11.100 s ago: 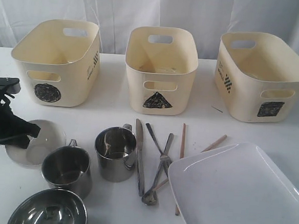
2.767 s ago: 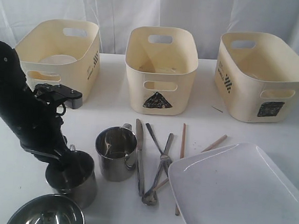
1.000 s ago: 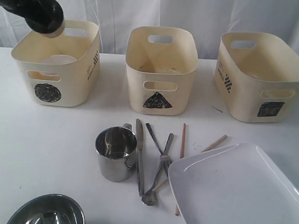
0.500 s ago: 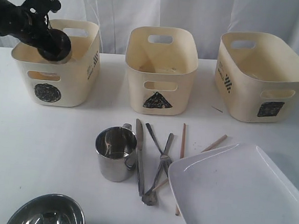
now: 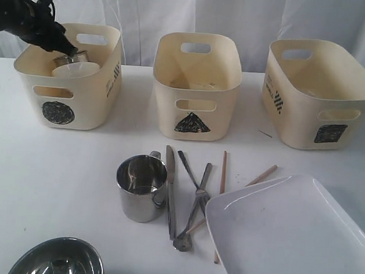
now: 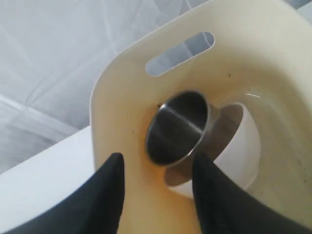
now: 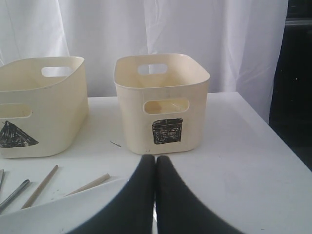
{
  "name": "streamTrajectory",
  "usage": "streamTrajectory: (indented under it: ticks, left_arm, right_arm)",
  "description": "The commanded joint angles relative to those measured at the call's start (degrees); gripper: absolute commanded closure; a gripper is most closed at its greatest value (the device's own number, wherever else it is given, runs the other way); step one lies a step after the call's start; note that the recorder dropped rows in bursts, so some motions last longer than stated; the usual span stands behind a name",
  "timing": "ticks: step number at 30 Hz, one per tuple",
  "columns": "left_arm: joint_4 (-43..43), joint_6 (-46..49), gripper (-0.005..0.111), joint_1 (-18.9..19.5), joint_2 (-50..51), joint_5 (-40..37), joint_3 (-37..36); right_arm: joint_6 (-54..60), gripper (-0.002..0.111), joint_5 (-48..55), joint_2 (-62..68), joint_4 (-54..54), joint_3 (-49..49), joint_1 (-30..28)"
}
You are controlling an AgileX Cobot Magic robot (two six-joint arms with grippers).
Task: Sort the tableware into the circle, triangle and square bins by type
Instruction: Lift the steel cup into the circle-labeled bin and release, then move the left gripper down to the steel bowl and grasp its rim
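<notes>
My left gripper (image 5: 63, 47) hovers open over the circle bin (image 5: 88, 102). Its black fingers (image 6: 114, 185) stand apart, clear of a steel mug (image 6: 178, 129). That mug (image 5: 72, 58) lies tilted on the small white bowl (image 5: 77, 72) inside the bin. A second steel mug (image 5: 141, 187), a knife (image 5: 171, 186), a crossed fork and spoon (image 5: 196, 197), chopsticks (image 5: 223, 177), a steel bowl (image 5: 57, 266) and the white plate (image 5: 288, 238) lie on the table. My right gripper (image 7: 155, 158) is shut and empty, well above the table before the square bin (image 7: 161, 97).
The triangle bin (image 5: 195, 94) stands in the middle and the square bin (image 5: 309, 114) at the right, both along the back by a white curtain. The steel bowl is cut off by the picture's bottom edge. The plate runs past the picture's bottom right corner.
My left gripper has risen over the circle bin and opened. The steel mug it carried now rests on the white bowl. The right gripper has not moved.
</notes>
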State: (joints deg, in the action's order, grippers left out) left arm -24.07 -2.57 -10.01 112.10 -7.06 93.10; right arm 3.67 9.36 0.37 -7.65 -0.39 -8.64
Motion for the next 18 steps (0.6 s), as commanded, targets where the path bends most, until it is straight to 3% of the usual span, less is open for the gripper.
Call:
streamTrajectory:
  ticks: [1,11,18]
  left_arm:
    - [1.6,-0.5,0.057,-0.5,-6.4,-10.5,0.3]
    - [9.3,2.6,0.057,-3.7,-24.8,-29.9,-3.2]
    - [16.7,2.6,0.058,-10.6,-37.2,-36.3,-18.3]
  right_arm:
    - [0.4,0.108,-0.4,-0.4,0.2,0.4,0.1]
    - [0.4,0.108,-0.4,-0.4,0.2,0.4,0.1]
    - [0.4,0.108,-0.4,-0.4,0.2,0.4,0.1]
